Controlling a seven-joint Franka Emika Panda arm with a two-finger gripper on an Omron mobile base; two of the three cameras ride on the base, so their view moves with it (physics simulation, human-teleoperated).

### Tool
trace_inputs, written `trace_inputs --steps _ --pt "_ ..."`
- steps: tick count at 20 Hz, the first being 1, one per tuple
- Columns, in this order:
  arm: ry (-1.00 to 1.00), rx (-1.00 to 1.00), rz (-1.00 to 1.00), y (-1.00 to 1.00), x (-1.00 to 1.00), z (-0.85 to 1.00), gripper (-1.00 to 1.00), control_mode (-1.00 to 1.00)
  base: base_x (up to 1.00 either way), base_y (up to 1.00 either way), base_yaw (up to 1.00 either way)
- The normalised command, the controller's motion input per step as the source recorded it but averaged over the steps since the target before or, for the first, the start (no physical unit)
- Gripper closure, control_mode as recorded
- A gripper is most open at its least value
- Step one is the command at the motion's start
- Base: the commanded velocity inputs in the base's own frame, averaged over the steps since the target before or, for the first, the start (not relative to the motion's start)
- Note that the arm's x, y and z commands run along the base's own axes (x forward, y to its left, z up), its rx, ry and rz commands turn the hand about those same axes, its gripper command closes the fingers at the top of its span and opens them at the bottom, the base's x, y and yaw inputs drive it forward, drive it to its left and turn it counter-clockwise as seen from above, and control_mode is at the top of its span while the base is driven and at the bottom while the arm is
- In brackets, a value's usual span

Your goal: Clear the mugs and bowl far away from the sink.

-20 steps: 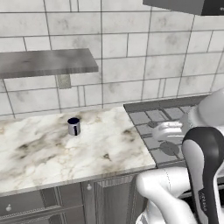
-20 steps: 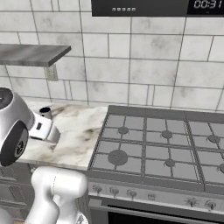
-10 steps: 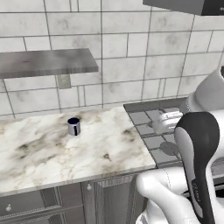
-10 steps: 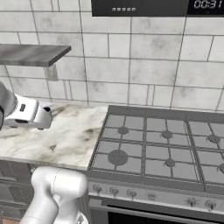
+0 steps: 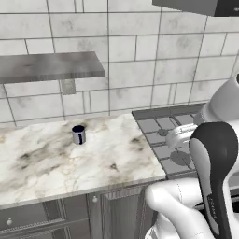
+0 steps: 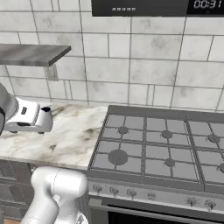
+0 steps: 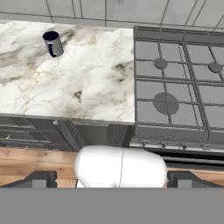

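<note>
On the marble counter (image 5: 56,163), toward the back near the tiled wall (image 5: 126,70), stands one mug (image 5: 79,135), upright, a small glossy cylinder with a dark navy inside and a greyish outside. From my hand camera I see the same mug (image 7: 53,43) at the far left of the counter (image 7: 87,87), its loop handle turned toward the counter's front edge, well apart from the stove (image 7: 179,87). The counter top is pale stone with brown and grey veins, smooth and shiny, with a straight front edge above dark grey cabinet doors (image 5: 46,217).

To the right of the counter, touching it, sits the gas stove (image 6: 162,146): a flat dark grey top with a square iron grate and round burners, and a row of small knobs (image 6: 151,195) along its front. A plain grey metal shelf (image 5: 46,67) juts from the wall above the counter, with a wall outlet below it. The wall is large pale rectangular tiles with faint mottling.

My gripper (image 7: 112,179) hangs high over the counter's front edge, looking down on the wooden floor and the cabinets; its two dark finger tips (image 7: 39,178) stand far apart at the bottom corners, jaws spread wide with nothing between them. In the right base view the white block at the left edge is probably my hand (image 6: 28,119), though it is cropped.
</note>
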Motion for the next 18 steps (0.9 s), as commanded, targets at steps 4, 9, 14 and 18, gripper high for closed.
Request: trace_inputs --steps 4,9,14,18 --pt "0.0 0.0 0.0 0.0 0.0 0.0 -1.0 1.0 -0.13 -0.29 -0.31" --pt "0.0 0.0 0.0 0.0 0.0 0.0 -1.0 1.0 -0.13 -0.4 -0.74" --pt "0.0 0.0 0.0 0.0 0.0 0.0 -1.0 1.0 0.0 0.01 -0.98" --pt "0.0 0.0 0.0 0.0 0.0 0.0 -1.0 1.0 0.0 0.0 -1.0"
